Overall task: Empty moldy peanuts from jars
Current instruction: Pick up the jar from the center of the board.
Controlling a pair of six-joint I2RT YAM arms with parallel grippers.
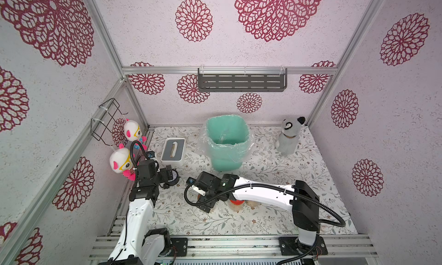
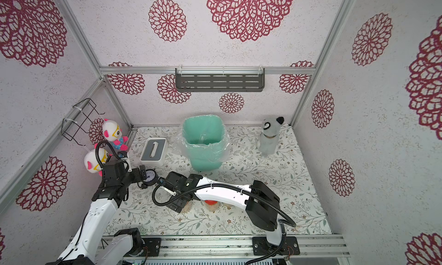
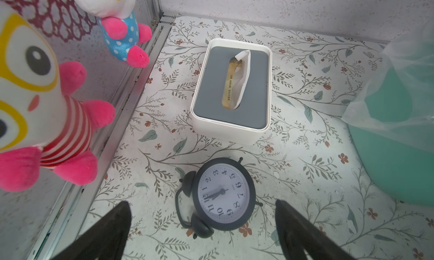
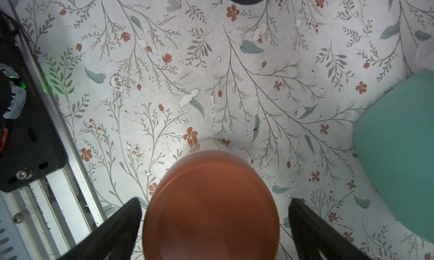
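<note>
Left claw (image 3: 202,202) hangs spread wide and empty over the alarm clock (image 3: 223,195). Right claw (image 4: 215,200), equally spread, sits above the brown-lidded jar (image 4: 211,209), which is centred between its fingers (image 4: 122,223). I'd lower straight, then close evenly to avoid tipping.

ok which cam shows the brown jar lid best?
Right wrist: the brown lid shows close up, unobstructed, framed by the open right gripper. Both top views mostly hide it under that gripper; the left wrist view misses it.

floral table (image 1: 275,170) bears bin (image 1: 226,144), tissue box (image 1: 172,150), clock (image 3: 225,195), plush dog (image 1: 288,137), jars (image 1: 236,206).
</note>
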